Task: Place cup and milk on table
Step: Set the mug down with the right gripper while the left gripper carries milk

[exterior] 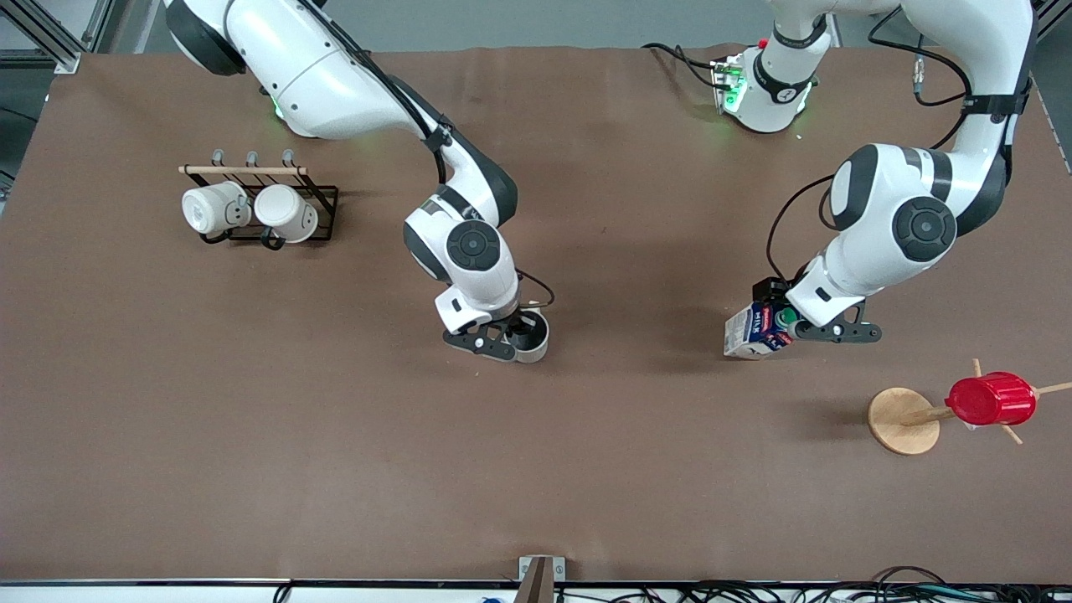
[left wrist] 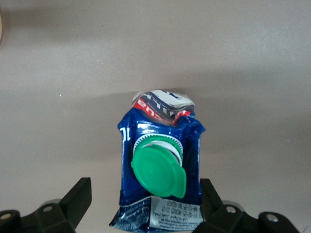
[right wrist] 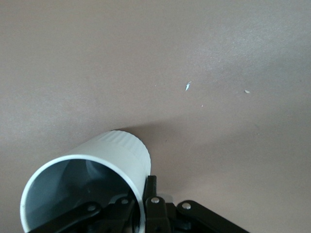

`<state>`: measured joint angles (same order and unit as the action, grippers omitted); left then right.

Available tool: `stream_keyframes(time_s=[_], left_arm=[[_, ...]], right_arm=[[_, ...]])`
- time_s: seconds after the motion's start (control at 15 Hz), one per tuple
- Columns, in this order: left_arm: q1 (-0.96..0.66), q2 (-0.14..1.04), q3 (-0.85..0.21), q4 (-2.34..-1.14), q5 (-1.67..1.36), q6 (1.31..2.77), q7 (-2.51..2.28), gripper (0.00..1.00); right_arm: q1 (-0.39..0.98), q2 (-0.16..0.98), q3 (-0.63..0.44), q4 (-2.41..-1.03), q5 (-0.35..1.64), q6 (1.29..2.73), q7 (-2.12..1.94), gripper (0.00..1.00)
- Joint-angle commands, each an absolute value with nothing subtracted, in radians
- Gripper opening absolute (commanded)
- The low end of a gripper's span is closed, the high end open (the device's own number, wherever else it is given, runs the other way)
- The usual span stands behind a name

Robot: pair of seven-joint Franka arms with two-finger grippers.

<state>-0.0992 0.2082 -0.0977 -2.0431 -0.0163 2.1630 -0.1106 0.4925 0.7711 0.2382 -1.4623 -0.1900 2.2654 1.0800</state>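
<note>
Counter (exterior: 251, 435) carries everything I can see. Right claw (exterior: 512, 335) is clamped on the cup's (exterior: 531, 337) rim, one finger inside — cup upright mid-counter. Left claw (exterior: 783, 322) stands spread around the milk (exterior: 754, 332) — I see a gap at one finger (left wrist: 77, 196); carton sits toward the left arm's end.

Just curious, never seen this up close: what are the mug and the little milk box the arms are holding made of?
The cup looks like glazed ceramic: smooth pale wall, thick rim, darker inside. The milk looks like coated printed card, glossy and creased at its top, with a green plastic cap.
</note>
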Motion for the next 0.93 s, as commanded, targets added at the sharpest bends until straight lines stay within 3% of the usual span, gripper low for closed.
stream_keyframes(time_s=[0.0,0.13,0.2,0.27,0.33,0.4,0.47,0.6,0.87], left_arm=[[-0.097,0.189,-0.101,-2.052,-0.025,2.171,-0.115,0.98],[-0.097,0.189,-0.101,-2.051,-0.025,2.171,-0.115,0.98],[-0.098,0.189,-0.101,-2.051,-0.025,2.171,-0.115,0.95],[-0.098,0.189,-0.101,-2.049,-0.025,2.171,-0.117,0.81],[-0.097,0.189,-0.101,-2.046,-0.025,2.171,-0.115,0.52],[-0.097,0.189,-0.101,-2.043,-0.023,2.171,-0.115,0.3],[-0.098,0.19,-0.101,-2.039,-0.023,2.178,-0.115,0.2],[-0.098,0.195,-0.101,-2.025,-0.023,2.187,-0.115,0.11],[-0.103,0.195,-0.106,-1.965,-0.023,2.177,-0.114,0.08]], right_arm=[[0.491,0.778,0.239,-1.447,-0.216,2.266,1.109,0.56],[0.476,0.766,0.239,-1.443,-0.21,2.257,1.104,0.96],[0.468,0.74,0.239,-1.443,-0.209,2.252,1.1,1.0],[0.457,0.712,0.239,-1.443,-0.207,2.241,1.094,1.0],[0.437,0.677,0.239,-1.443,-0.209,2.205,1.092,1.0],[0.413,0.634,0.239,-1.445,-0.21,2.162,1.089,1.0],[0.39,0.576,0.239,-1.447,-0.21,2.119,1.068,1.0],[0.301,0.47,0.239,-1.45,-0.21,2.031,0.958,1.0],[0.114,0.293,0.236,-1.448,-0.207,1.87,0.763,1.0]])
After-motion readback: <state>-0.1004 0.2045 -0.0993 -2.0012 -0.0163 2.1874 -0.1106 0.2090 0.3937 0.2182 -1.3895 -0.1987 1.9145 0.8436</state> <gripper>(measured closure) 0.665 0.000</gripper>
